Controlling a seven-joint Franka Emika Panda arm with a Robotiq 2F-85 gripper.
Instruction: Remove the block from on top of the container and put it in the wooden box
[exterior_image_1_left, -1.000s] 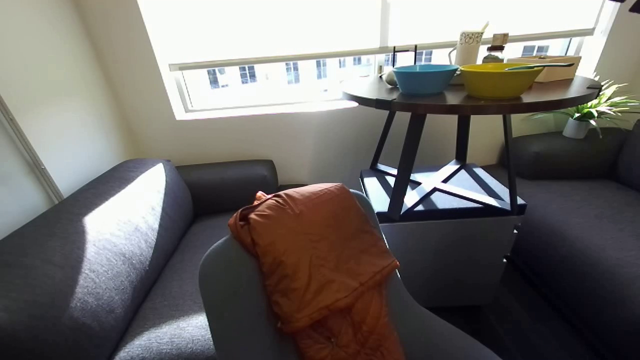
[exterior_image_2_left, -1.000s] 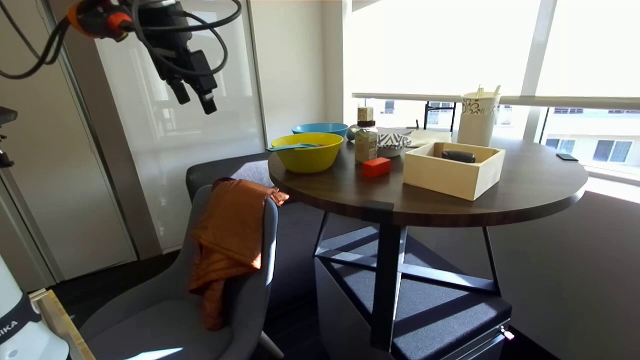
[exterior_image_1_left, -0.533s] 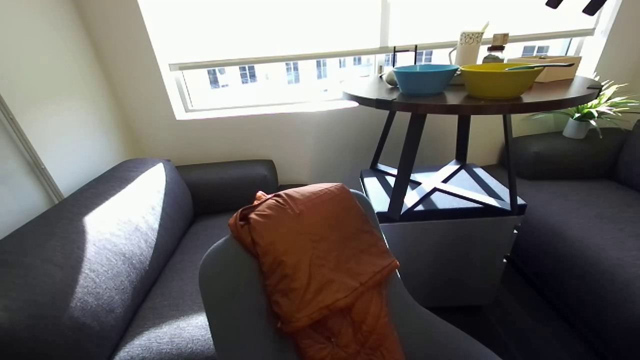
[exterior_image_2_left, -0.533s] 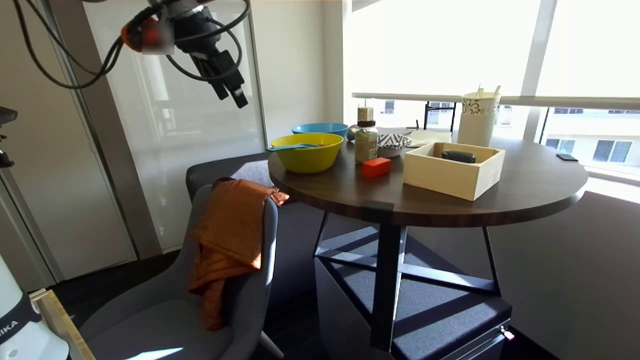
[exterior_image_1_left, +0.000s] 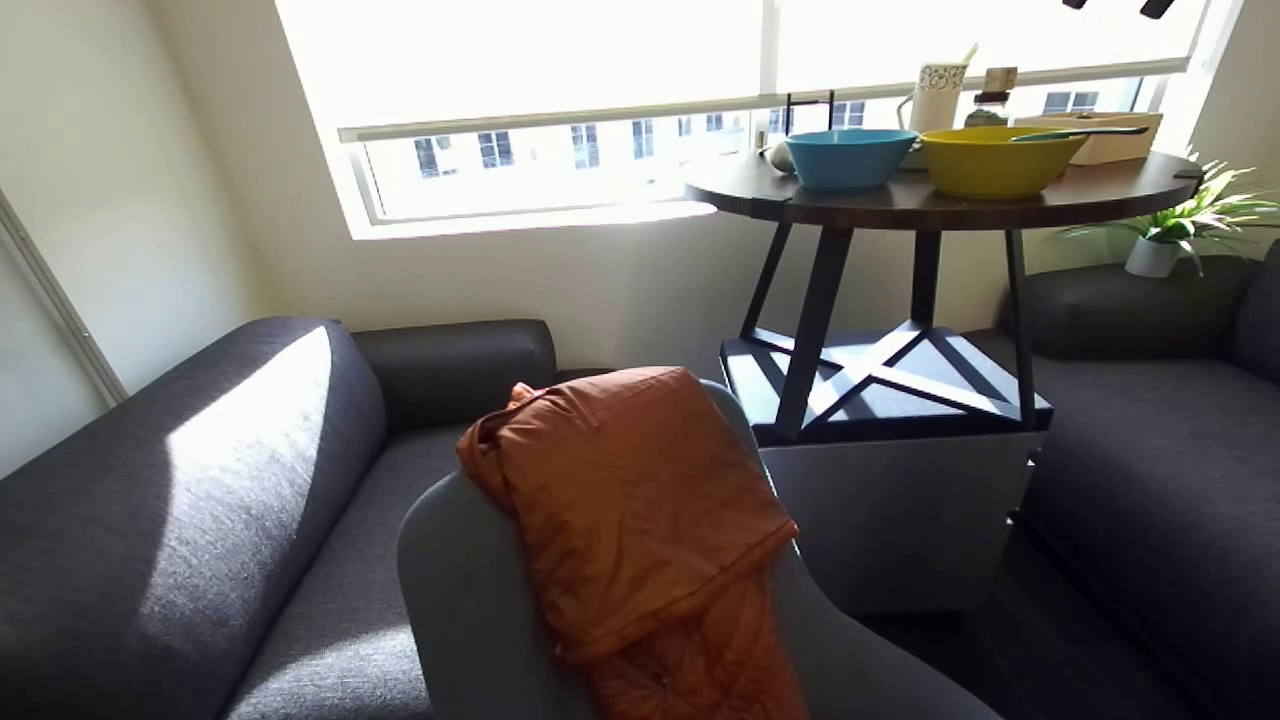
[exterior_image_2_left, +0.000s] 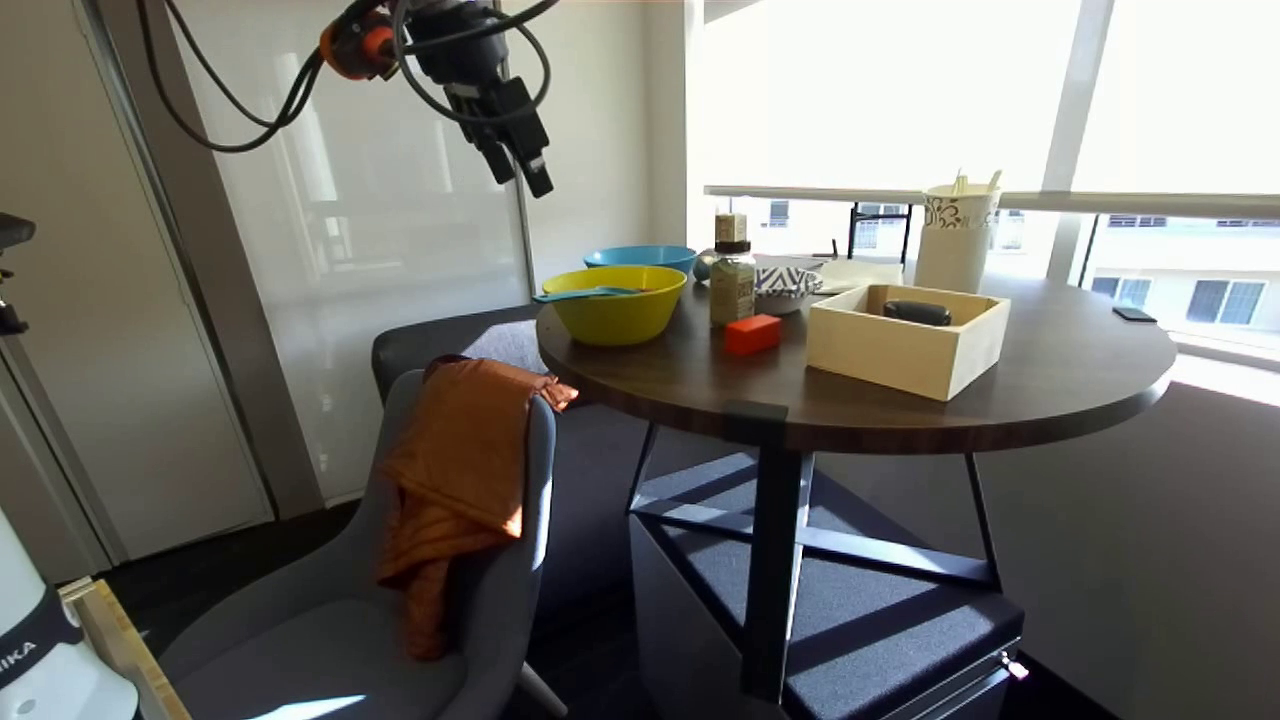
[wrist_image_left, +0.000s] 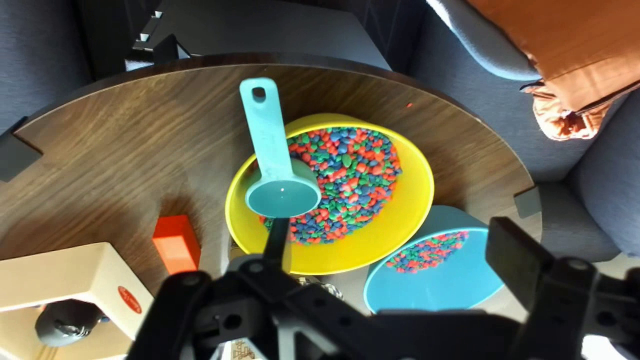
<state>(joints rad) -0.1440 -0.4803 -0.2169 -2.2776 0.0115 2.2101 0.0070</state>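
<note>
A small tan block (exterior_image_2_left: 731, 228) sits on the dark cap of a narrow upright container (exterior_image_2_left: 733, 290) with a pale label. Block (exterior_image_1_left: 1000, 78) and container (exterior_image_1_left: 988, 112) also show in an exterior view, behind the yellow bowl. The light wooden box (exterior_image_2_left: 880, 352) stands to the right of the container, with a dark object inside. The wooden box shows at lower left in the wrist view (wrist_image_left: 60, 272). My gripper (exterior_image_2_left: 521, 178) is open and empty, high above the bowl side of the table. Its fingers (wrist_image_left: 395, 245) stand wide apart in the wrist view, where the gripper largely hides the container area.
A yellow bowl (exterior_image_2_left: 612, 318) with a teal scoop (wrist_image_left: 267, 135) across its rim stands beside the container. A blue bowl (wrist_image_left: 435, 285) is close by. A red block (exterior_image_2_left: 752, 334), a patterned bowl (exterior_image_2_left: 787, 285) and a tall white pitcher (exterior_image_2_left: 953, 245) share the round table (exterior_image_2_left: 1080, 350).
My gripper has moved right toward the table in an exterior view. In an exterior view its fingertips have come into the top right and shifted slightly left. The objects have not moved.
</note>
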